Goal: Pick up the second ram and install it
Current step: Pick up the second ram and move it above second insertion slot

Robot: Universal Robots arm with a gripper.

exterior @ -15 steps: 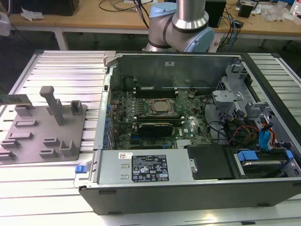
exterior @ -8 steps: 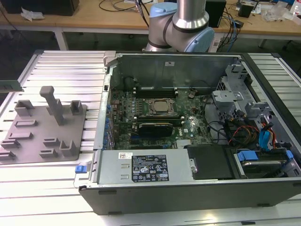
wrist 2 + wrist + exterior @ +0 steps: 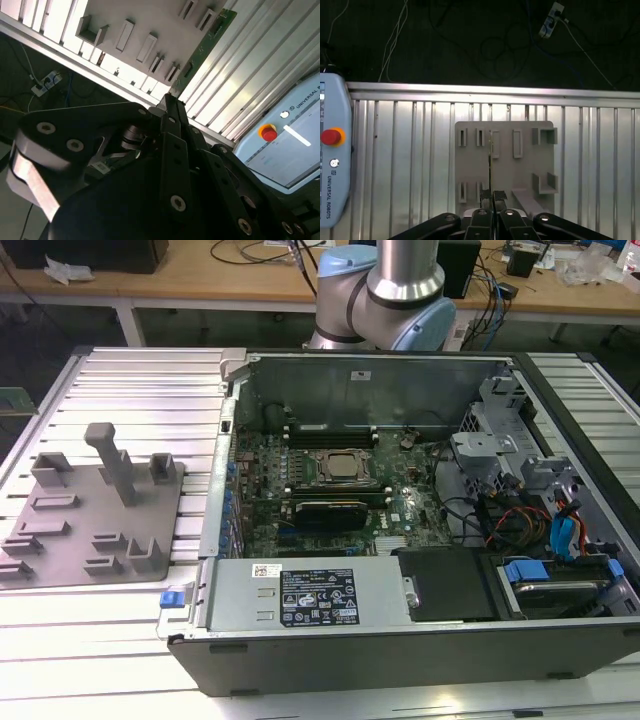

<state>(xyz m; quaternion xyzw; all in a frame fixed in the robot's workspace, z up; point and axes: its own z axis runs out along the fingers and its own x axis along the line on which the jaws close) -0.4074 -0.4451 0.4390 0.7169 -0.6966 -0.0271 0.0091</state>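
**Asker:** Does the gripper have the second ram?

**Describer:** Yes. In both wrist views the gripper has its two black fingers pressed together on the middle of the second ram, a slim green circuit-board stick.

**Asker:** Which way does the stick lie from the fingers?

**Describer:** Its long axis runs crosswise to the fingers, sticking out to both sides. The first wrist view sees it edge-on, as a thin line. The second wrist view shows its flat green face slanting away from the fingers.

**Asker:** What lies beyond it?

**Describer:** The grey fixture plate with its slotted holders, resting on a ribbed metal table. The stick looks lifted out of the holders.

**Asker:** And the computer?

**Describer:** In the exterior view the open computer case sits right beside the plate, toward the exterior view's right. Its processor socket faces up, with long narrow slots running beside it.
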